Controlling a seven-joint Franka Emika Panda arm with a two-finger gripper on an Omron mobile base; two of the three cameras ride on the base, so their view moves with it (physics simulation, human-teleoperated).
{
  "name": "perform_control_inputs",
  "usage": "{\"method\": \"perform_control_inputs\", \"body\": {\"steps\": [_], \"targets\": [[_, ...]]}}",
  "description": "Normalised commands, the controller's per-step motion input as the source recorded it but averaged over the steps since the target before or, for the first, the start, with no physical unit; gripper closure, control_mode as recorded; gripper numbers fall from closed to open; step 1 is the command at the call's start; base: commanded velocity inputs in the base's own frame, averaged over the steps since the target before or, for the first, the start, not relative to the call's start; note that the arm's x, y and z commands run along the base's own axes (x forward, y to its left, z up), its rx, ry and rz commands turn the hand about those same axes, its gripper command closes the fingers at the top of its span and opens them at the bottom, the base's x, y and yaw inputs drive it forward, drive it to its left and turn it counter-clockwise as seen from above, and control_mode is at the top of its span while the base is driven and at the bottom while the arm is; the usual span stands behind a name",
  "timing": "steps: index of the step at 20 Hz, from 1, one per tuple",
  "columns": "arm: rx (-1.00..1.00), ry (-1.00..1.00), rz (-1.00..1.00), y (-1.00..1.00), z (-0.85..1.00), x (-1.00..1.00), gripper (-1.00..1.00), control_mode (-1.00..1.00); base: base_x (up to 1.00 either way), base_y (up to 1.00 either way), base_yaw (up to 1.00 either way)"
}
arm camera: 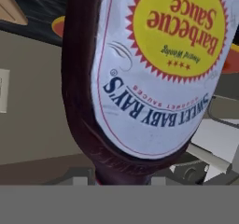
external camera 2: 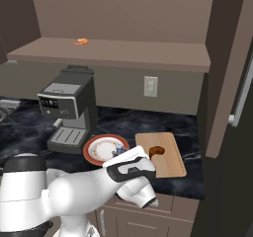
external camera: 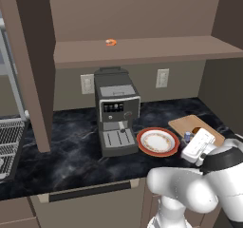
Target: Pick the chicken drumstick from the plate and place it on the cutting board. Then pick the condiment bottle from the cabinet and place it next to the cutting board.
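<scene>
- Brown barbecue sauce fills the hand view: the condiment bottle (arm camera: 140, 78), its yellow-and-white label upside down across the frame, sits pinched in the gripper, whose fingertips show on either side of the neck.
- Its blue cap (external camera: 188, 136) peeks out at centre right of the left base view, just past the white hand, between the plate (external camera: 158, 142) and the cutting board (external camera: 190, 124); the bottle hangs low over the black marble desk (external camera: 71, 151) at that gap, seemingly tipped rather than upright, though its exact lean cannot be told.
- Lower centre of the right base view shows the chicken drumstick (external camera 2: 156, 151) lying on the cutting board, so the first half of the job looks done and the plate beside it bare.
- Judging by that layout, the arm carries the bottle low and close to the board's edge because the task wants it set down right next to the board, not on it.
- Grey coffee machine (external camera: 115, 113) stands left of the plate, well apart from the hand, leaving free desk in front of the board for the drop.
- Upper frame, the cabinet (external camera: 142, 49) shelf holds a tiny orange ring (external camera: 111, 42) and nothing else.
- Likely risk: released on a tilt, the bottle could roll toward the plate.
</scene>
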Motion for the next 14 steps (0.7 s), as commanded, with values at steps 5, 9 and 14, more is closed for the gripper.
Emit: {"method": "perform_control_inputs", "body": {"steps": [5,9,14], "targets": [[0.01,0.04,0.00,-0.02,-0.06,0.03,-1.00,-1.00,0.00,0.00,0.00],[0.00,0.02,0.00,0.00,-0.03,0.00,-1.00,-1.00,0.00,0.00,0.00],[0.00,0.01,0.00,0.00,-0.01,0.00,-1.00,-1.00,0.00,0.00,0.00]]}}
